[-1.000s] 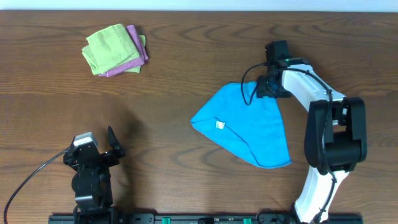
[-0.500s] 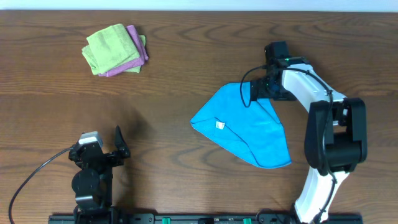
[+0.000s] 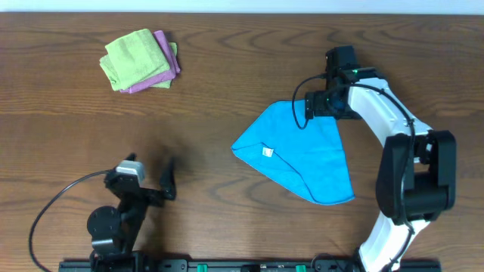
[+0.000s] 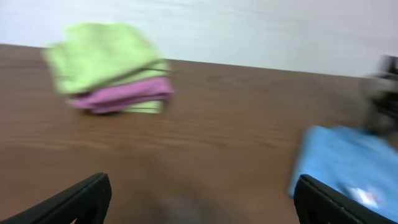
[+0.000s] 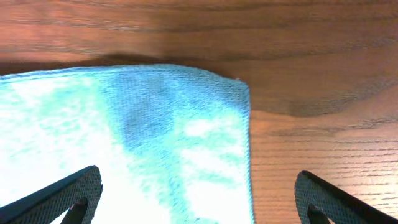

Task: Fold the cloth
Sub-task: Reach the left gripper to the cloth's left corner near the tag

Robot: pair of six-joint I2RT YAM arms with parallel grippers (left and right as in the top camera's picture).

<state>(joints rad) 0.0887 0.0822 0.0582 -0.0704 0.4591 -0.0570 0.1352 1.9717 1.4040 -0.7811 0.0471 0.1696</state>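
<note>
Hovering with my right gripper [image 5: 199, 196] spread wide over the far corner of the cloth [image 3: 299, 155], which lies loosely doubled right of the table's [image 3: 227, 75] middle, I judge it light, limp and quick to bunch. That corner's hemmed edge looks the best pinch. My left gripper [image 4: 202, 190] is released too, well apart.

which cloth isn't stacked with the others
The blue cloth, spread out alone; the green cloth and pink cloth sit folded together in one stack.
</note>
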